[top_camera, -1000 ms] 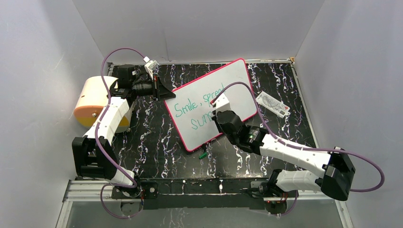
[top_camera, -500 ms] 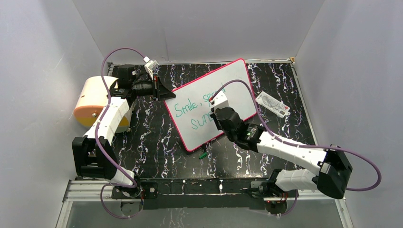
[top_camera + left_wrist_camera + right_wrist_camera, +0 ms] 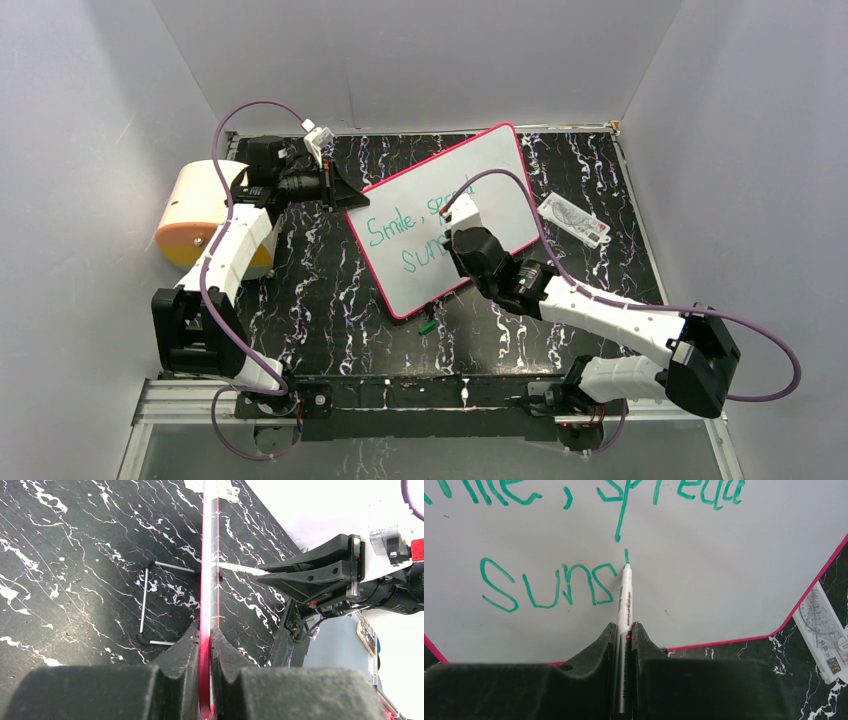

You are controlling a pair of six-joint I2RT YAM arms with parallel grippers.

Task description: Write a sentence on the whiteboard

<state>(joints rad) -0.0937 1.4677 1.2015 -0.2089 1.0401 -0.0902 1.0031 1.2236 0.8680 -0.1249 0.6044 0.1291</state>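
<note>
1. Our right gripper (image 3: 624,630) clamps a marker (image 3: 625,597), its tip on the whiteboard (image 3: 724,555) beside "Suns" of the sentence (image 3: 390,228).
2. Our left gripper (image 3: 206,635) pinches the whiteboard's rim, centre-left in the top view.
3. The right arm (image 3: 600,310) covers later letters; a packet (image 3: 574,220) lies right of the whiteboard.

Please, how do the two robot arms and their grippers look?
Both arms have white shells and black joint housings: the left arm and the right arm. A purple cable loops along each. The left gripper and right gripper have black, wedge-shaped fingers.
</note>
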